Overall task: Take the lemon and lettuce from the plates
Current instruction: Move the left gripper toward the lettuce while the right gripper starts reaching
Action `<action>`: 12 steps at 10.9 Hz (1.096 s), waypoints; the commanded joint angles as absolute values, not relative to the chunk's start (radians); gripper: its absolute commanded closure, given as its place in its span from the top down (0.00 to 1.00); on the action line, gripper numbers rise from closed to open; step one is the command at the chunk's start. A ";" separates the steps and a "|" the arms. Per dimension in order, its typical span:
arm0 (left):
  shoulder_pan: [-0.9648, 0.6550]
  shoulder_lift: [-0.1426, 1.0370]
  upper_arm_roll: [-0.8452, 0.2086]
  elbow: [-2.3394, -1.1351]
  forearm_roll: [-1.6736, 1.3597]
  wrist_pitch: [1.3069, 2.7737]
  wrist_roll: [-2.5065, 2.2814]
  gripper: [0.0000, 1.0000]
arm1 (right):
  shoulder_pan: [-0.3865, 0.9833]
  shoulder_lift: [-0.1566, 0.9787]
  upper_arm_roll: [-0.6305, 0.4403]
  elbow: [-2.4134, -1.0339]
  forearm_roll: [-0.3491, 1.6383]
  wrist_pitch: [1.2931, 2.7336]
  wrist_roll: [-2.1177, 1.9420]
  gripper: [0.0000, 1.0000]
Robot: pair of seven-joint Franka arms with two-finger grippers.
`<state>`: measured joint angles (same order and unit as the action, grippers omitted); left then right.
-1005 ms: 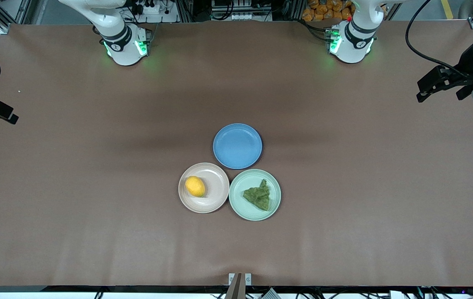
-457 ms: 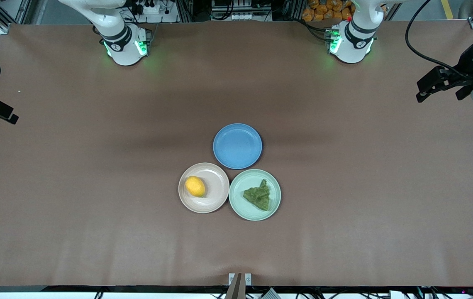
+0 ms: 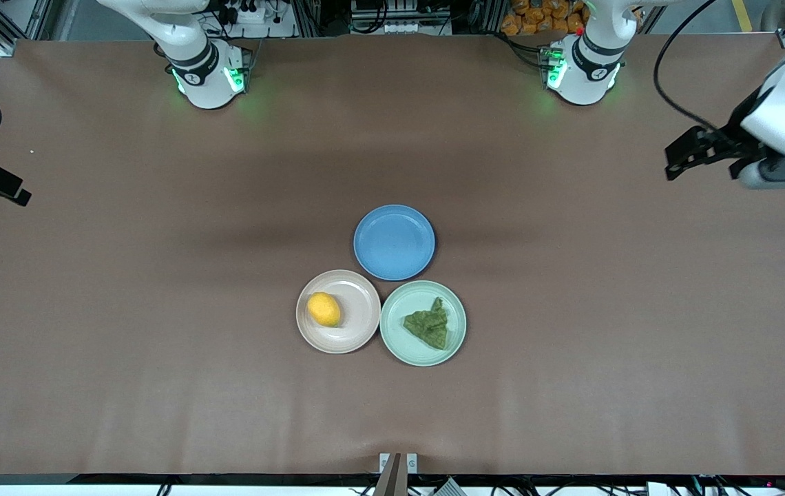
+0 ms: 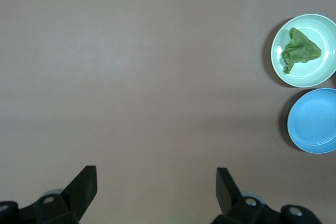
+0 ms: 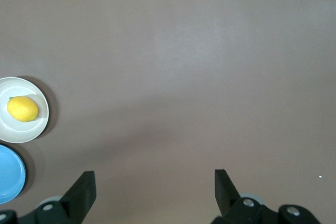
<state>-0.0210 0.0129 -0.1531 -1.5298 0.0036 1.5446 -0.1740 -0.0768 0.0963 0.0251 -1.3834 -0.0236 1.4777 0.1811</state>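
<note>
In the lower middle of the front view, nearest the camera, the two plates sit side by side and just touching on the brown counter (image 3: 158, 386). The mint plate (image 3: 392, 339) holds the lettuce (image 3: 428, 326), a wrinkled, roughly triangular leaf whose narrow tip points up the frame toward the robots' bases, its long axis running from that tip down to the broad lower edge. The beige plate (image 3: 363, 324), toward the right arm's end, holds the lemon (image 3: 323, 308), lying off-centre near the rim away from the mint plate; its long axis tilts slightly, from upper left to lower right in the frame. Farther from the camera, just above the gap between the two, lies a blue plate (image 3: 394, 242), bare. At the frame's right edge, upper part, the left gripper (image 3: 680, 153) hangs over bare counter well apart from the plates, fingers (image 4: 84, 184) spread wide and holding nothing. At the left edge, the right gripper (image 3: 3, 189) is over bare counter, fingers (image 5: 84, 190) likewise wide and empty.
</note>
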 commanded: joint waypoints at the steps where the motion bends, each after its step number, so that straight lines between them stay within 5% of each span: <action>1: -0.078 0.080 -0.152 -1.511 0.003 1.601 -0.155 1.00 | -0.086 0.091 0.035 -1.388 -0.009 1.473 0.192 1.00; 12: -0.310 0.500 -0.155 -1.488 0.009 2.199 -0.293 1.00 | -0.011 0.106 0.040 -1.387 0.080 1.488 0.371 1.00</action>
<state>-0.2915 0.4127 -0.1576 -1.5348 0.0035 2.1144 -0.2794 -0.0076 0.1011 0.0417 -1.3848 0.0183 1.4788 0.3425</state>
